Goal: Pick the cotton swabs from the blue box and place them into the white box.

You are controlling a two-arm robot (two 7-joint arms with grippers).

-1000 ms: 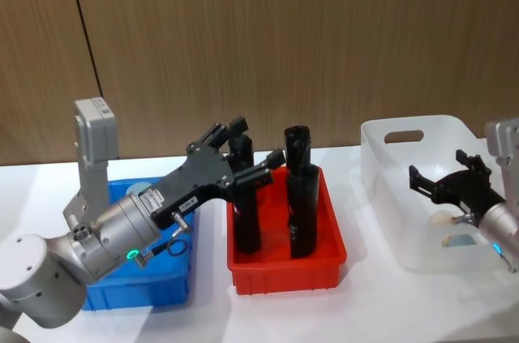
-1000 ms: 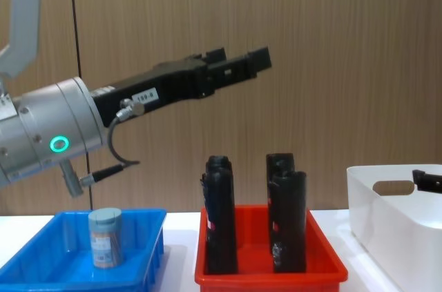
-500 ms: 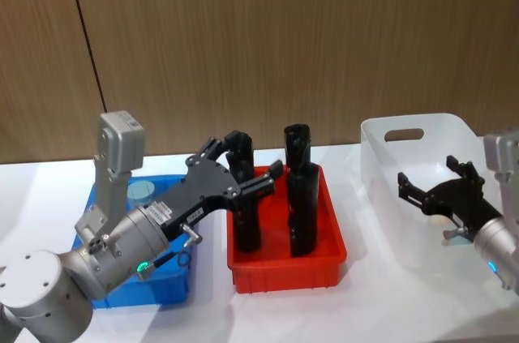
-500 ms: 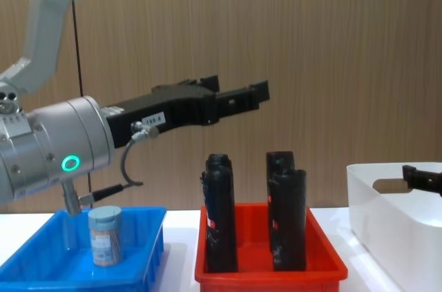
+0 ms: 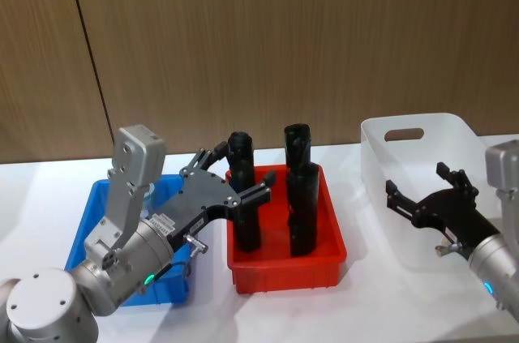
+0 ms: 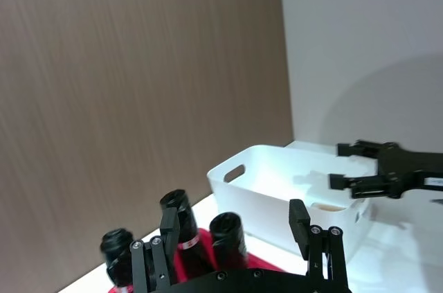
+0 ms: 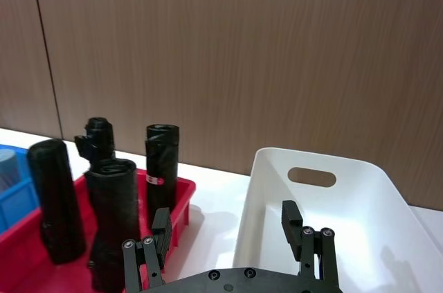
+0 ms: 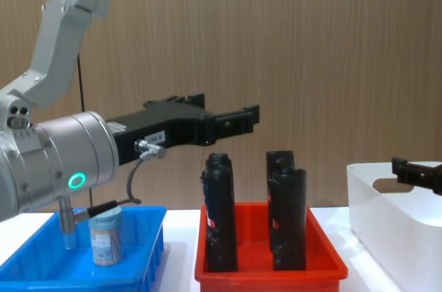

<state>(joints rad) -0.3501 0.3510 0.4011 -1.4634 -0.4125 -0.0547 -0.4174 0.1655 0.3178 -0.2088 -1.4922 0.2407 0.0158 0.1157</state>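
We see one tub of cotton swabs [image 8: 107, 238] standing in the blue box [image 8: 153, 254]. Our left gripper [image 8: 222, 107] hovers above the red tray [image 5: 284, 266], jaws apart and empty. Our right gripper [image 5: 418, 181] hangs over the white box [image 5: 389, 148], jaws apart.

blue box [image 5: 85, 221]: bright blue
white box [image 5: 454, 122]: plain white
cotton swabs [image 8: 107, 240]: pale grey-blue lid, pinkish label
red tray [image 5: 285, 267]: bright red
cylinders [image 5: 298, 189]: black
wall [image 5: 324, 35]: brown wood grain, dark vertical seam
surface [image 5: 365, 302]: white

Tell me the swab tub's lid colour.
The lid is pale grey-blue; chest view shows it best.
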